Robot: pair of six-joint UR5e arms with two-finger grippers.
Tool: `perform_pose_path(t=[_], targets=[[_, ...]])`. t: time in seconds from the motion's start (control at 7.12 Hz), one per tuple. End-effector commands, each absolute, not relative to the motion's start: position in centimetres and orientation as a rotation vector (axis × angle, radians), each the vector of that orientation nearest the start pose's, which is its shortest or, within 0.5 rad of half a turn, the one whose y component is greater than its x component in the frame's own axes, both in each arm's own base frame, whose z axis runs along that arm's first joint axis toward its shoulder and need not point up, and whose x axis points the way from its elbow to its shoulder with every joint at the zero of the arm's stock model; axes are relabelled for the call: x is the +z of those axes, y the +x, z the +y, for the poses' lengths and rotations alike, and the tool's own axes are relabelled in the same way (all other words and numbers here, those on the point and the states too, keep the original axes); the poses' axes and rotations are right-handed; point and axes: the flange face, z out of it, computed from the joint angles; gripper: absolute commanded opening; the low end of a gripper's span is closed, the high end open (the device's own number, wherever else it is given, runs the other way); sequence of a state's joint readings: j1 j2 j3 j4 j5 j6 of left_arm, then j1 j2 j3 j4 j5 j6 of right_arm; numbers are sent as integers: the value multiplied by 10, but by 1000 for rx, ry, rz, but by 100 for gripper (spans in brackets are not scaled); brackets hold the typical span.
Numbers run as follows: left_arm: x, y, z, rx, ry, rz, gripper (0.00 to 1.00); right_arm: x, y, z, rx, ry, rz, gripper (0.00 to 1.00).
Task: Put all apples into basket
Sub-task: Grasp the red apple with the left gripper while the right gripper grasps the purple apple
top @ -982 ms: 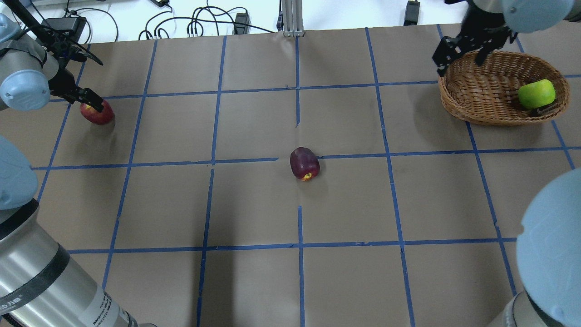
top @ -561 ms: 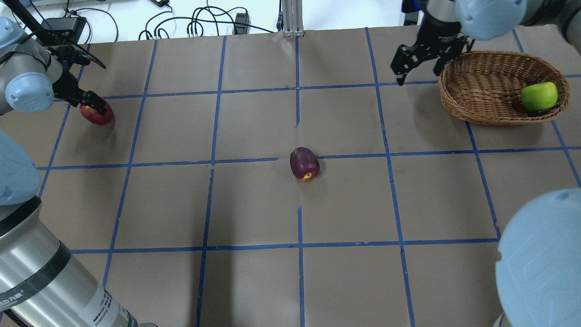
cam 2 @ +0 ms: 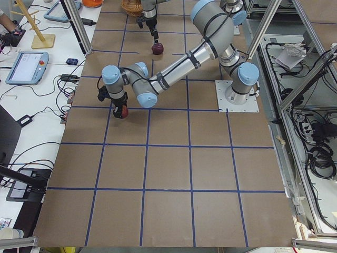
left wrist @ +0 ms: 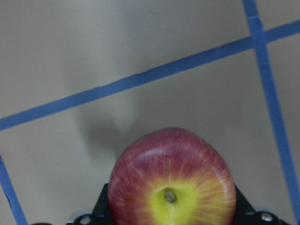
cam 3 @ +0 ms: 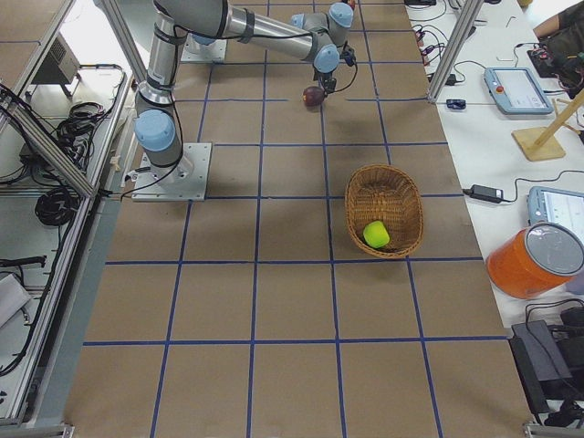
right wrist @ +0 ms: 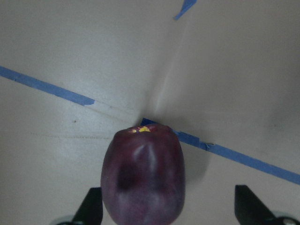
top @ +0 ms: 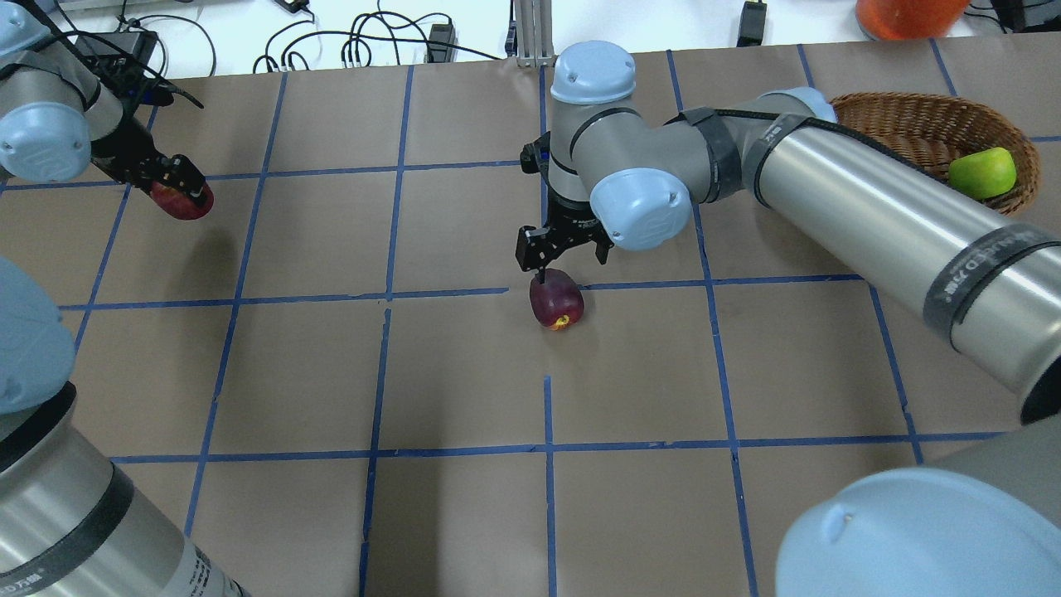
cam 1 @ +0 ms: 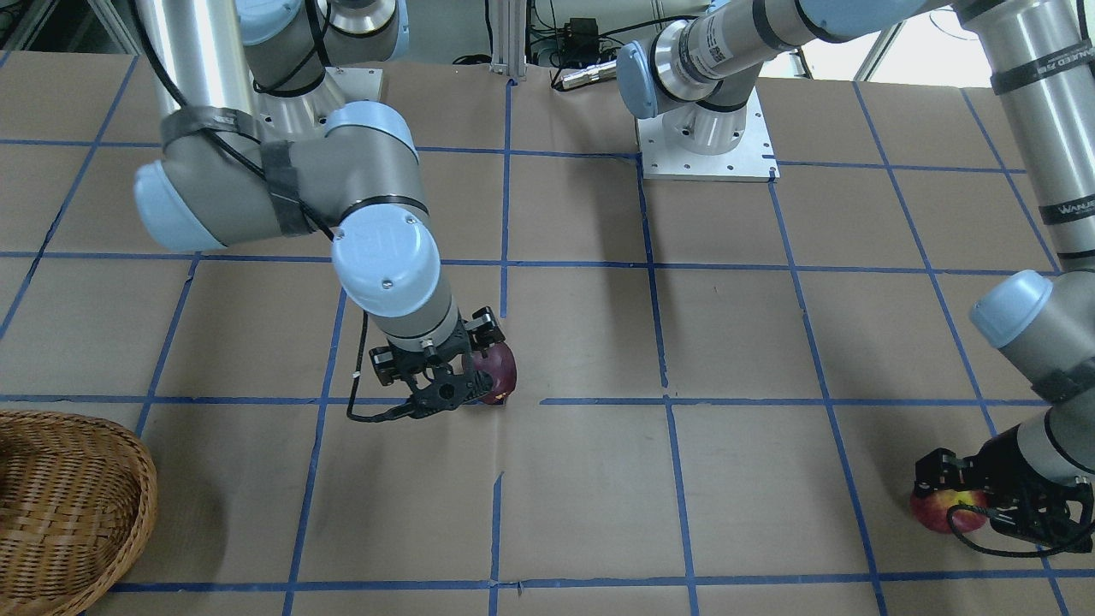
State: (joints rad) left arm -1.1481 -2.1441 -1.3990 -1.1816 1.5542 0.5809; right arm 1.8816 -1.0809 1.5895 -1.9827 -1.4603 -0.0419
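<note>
The red apple with a yellow stem patch (top: 186,202) is held in my left gripper (top: 178,186) at the far left, a little above the table; it fills the bottom middle of the left wrist view (left wrist: 172,180). The dark maroon apple (top: 557,302) lies at the table's centre. My right gripper (top: 565,264) hangs open just over it, with the apple (right wrist: 143,176) between the fingers and close to the left finger (right wrist: 93,206). The green apple (top: 982,172) lies in the wicker basket (top: 903,112) at the far right.
An orange container (top: 908,15) stands beyond the basket. Cables and power adapters (top: 356,46) lie along the far edge. My right arm's long forearm (top: 870,207) stretches across the right half of the table. Blue tape lines grid the brown paper.
My right arm has swung from the basket to the table's centre and now hangs over the maroon apple. My left gripper has raised the red apple slightly; its shadow has moved away from it.
</note>
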Motion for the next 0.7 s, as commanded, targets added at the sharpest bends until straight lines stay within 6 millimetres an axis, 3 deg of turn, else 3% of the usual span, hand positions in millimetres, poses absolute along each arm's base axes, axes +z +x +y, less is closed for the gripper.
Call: perform_pose_path(t=[0.0, 0.14, 0.28, 0.56], targets=[[327, 89, -661, 36, -22, 3189, 13, 219, 340, -550, 188, -499, 2987, 100], [351, 47, -653, 32, -144, 3186, 13, 208, 339, -545, 209, -500, 2988, 100], [364, -9, -642, 48, -214, 3216, 13, 199, 338, -542, 230, -497, 2990, 100], [367, -100, -624, 40, -296, 3215, 13, 191, 338, -543, 249, -490, 2988, 100]])
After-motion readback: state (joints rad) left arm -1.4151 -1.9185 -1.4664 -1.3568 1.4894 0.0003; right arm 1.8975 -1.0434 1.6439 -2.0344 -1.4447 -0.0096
